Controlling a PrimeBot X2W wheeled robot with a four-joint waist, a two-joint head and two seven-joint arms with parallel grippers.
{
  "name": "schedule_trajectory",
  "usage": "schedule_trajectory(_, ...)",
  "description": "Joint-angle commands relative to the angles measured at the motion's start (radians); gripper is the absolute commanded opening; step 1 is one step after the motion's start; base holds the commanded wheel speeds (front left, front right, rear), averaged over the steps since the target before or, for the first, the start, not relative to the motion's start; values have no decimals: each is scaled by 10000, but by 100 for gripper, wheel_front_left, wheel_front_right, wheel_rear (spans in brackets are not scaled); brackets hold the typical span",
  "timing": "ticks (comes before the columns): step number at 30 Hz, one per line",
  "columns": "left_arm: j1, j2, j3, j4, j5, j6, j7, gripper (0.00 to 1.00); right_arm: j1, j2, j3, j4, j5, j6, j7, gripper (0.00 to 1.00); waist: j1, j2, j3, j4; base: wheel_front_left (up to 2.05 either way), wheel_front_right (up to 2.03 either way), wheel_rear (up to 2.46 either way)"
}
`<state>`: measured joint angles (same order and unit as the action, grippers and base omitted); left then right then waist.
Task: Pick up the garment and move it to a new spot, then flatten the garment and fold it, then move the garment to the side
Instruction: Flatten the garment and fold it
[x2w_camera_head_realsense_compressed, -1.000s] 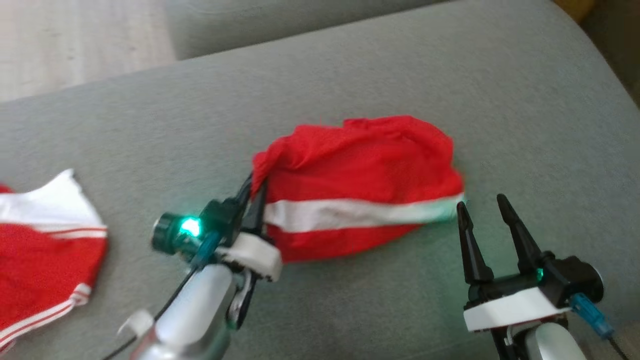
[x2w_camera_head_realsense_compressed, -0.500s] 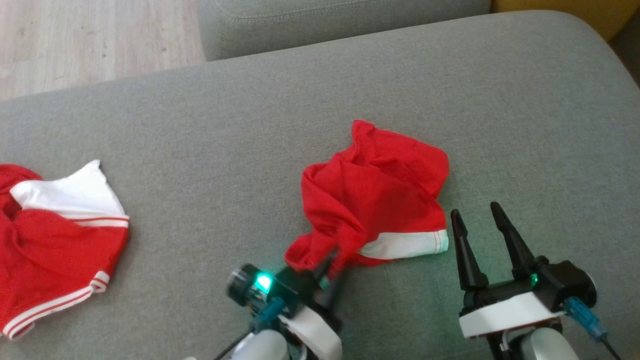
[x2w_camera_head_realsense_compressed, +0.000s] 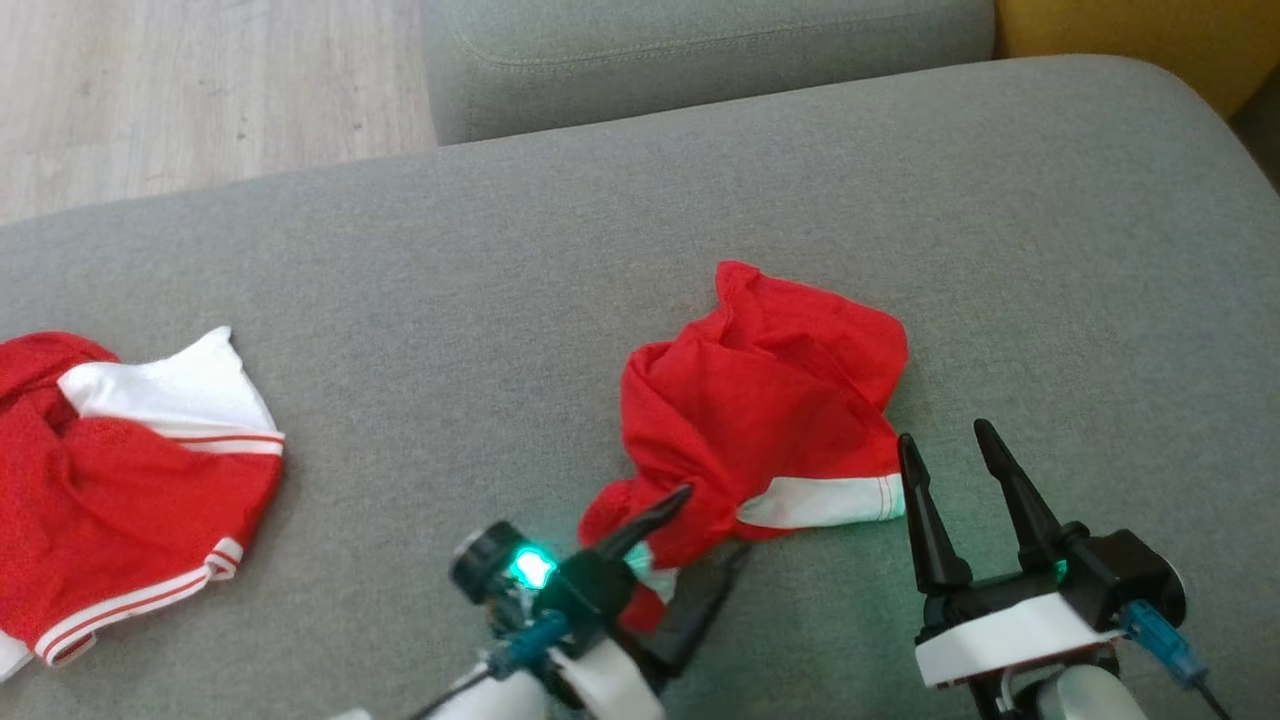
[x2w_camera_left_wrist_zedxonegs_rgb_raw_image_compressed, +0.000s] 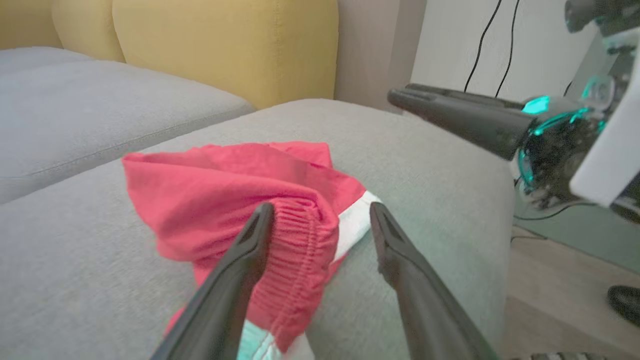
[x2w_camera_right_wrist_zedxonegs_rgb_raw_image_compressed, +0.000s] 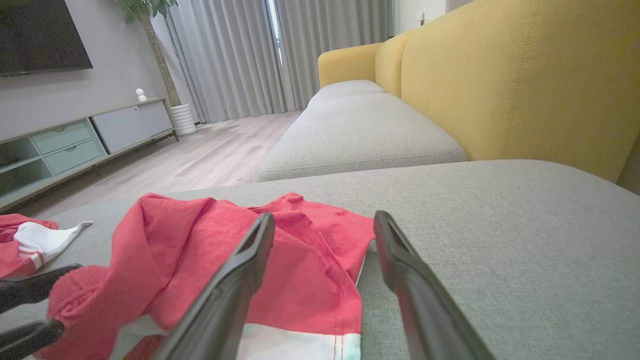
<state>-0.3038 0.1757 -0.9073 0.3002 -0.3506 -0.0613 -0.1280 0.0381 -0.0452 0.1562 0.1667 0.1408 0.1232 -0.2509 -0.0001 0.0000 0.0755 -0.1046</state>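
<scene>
The garment (x2w_camera_head_realsense_compressed: 760, 410) is red with a white band and lies crumpled on the grey seat cushion (x2w_camera_head_realsense_compressed: 500, 300). My left gripper (x2w_camera_head_realsense_compressed: 700, 550) stands open at the garment's near left corner. In the left wrist view the elastic waistband of the garment (x2w_camera_left_wrist_zedxonegs_rgb_raw_image_compressed: 295, 240) bulges between the spread fingers of the left gripper (x2w_camera_left_wrist_zedxonegs_rgb_raw_image_compressed: 320, 210) and leans on one finger. My right gripper (x2w_camera_head_realsense_compressed: 945, 440) is open just right of the white band, holding nothing. From the right wrist, the garment (x2w_camera_right_wrist_zedxonegs_rgb_raw_image_compressed: 200, 250) lies left of the right gripper (x2w_camera_right_wrist_zedxonegs_rgb_raw_image_compressed: 325, 220).
A second red and white garment (x2w_camera_head_realsense_compressed: 120, 480) lies at the cushion's far left. Another grey cushion (x2w_camera_head_realsense_compressed: 700, 50) adjoins at the back, with the yellow backrest (x2w_camera_right_wrist_zedxonegs_rgb_raw_image_compressed: 525, 75) to the right. Wooden floor (x2w_camera_head_realsense_compressed: 200, 90) shows beyond the left edge. A dark shoe (x2w_camera_left_wrist_zedxonegs_rgb_raw_image_compressed: 625, 302) rests on the floor.
My left gripper dragged the garment's corner toward the front edge, bunching it up, then opened and let go. The right gripper stayed open. The head camera shifted a little.
</scene>
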Motion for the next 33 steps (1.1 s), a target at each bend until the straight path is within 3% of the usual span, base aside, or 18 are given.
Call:
schedule_trajectory(1, -435, 193, 235, -400, 63, 38, 94, 100, -62, -51, 255, -285, 45, 75, -109, 100, 1, 0, -17, 17, 0, 0, 0)
schedule_trajectory(14, -12, 3098, 381, -2937, -546, -285, 2825, 100, -19, -51, 375, -262, -136, 75, -109, 100, 1, 0, -27, -140, 0, 0, 0)
schedule_trajectory(19, 92, 4005, 656, -3588, -869, -346, 3221, 100, 15, -51, 322, -337, -187, 75, -109, 100, 1, 0, 91, -130, 0, 0, 0)
schedule_trajectory(22, -45, 4127, 619, -3509, -892, -423, 3160, 100, -11, -51, 346, -380, -207, 75, -109, 100, 1, 0, 197, -127, 0, 0, 0)
schedule_trajectory(33, -765, 3697, 263, -2263, -916, -600, 2360, 100, -213, -51, 427, -471, -289, 75, -109, 100, 1, 0, 565, -260, 0, 0, 0)
